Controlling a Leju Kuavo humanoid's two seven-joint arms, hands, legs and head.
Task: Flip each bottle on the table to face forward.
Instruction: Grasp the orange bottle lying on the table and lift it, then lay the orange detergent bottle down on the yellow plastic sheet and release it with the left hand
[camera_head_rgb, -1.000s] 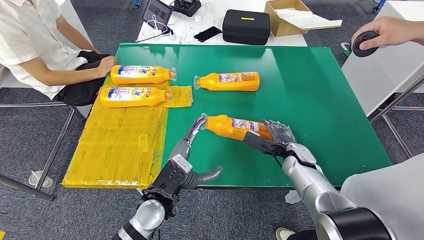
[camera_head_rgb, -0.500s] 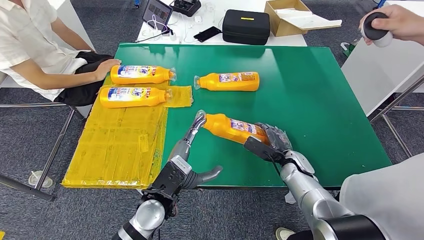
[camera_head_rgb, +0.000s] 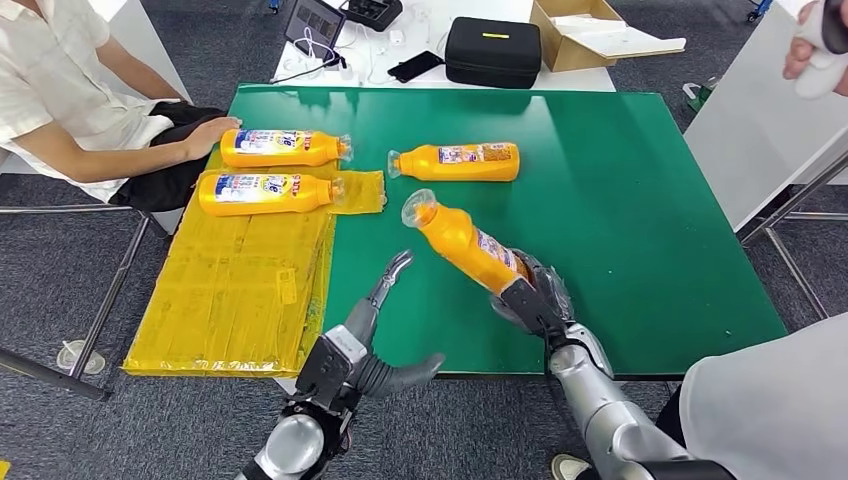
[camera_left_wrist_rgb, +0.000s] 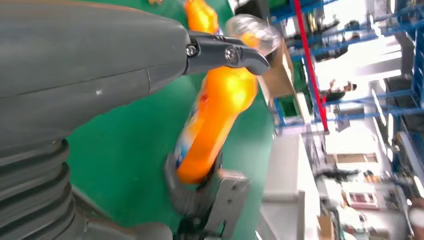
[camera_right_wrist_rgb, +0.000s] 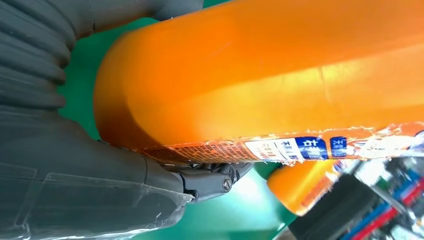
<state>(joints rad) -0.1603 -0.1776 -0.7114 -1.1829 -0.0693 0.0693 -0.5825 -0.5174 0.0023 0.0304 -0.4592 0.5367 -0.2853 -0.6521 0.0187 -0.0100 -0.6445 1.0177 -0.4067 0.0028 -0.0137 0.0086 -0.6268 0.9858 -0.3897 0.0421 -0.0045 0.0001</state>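
Here the right robot hand hides the raised bottle's base.

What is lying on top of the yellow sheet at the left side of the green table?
One orange bottle lies on the yellow sheet. A second bottle lies at its far edge. Whatever is under the sheet is covered.

Bright, even light (wrist views blurred)

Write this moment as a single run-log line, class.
right hand: grips orange bottle, raised and tilted | left hand: open, holds nothing | three bottles lying on green table
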